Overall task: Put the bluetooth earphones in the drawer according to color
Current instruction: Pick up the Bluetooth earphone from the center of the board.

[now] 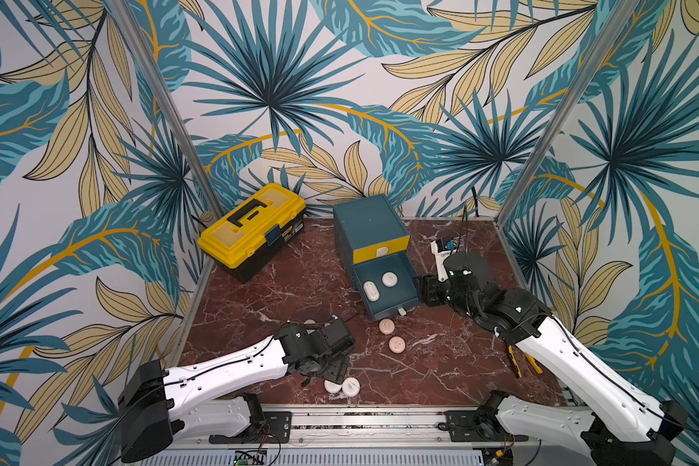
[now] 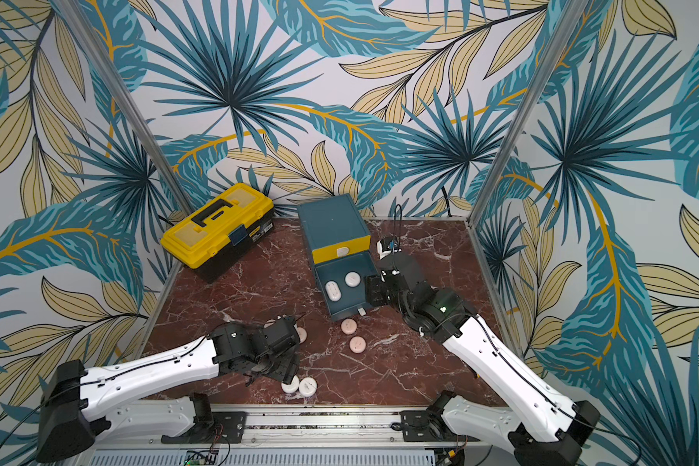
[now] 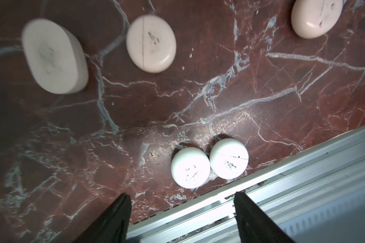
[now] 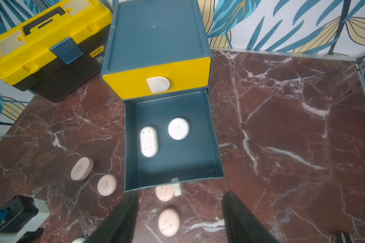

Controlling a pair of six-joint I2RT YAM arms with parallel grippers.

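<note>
While both jaws wide and empty, two scuffed white earphones (image 4: 149, 141) in the teal drawer (image 4: 177, 166)

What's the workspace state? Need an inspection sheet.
Surface: red marble tabletop, no spills seen.
Job's things: chest, teal drawer under the yellow one open, two white cases inside; white pair at front edge; pink cases loose on the table.
Clutter: yellow toolbox; yellow-black tool, partly hidden by the right arm.
Grippers: left pincer open above the white pair; right pincer open, empty, facing the teal drawer.
Cables: black cable above the right wrist.
Surroundings: leaf-print walls.
</note>
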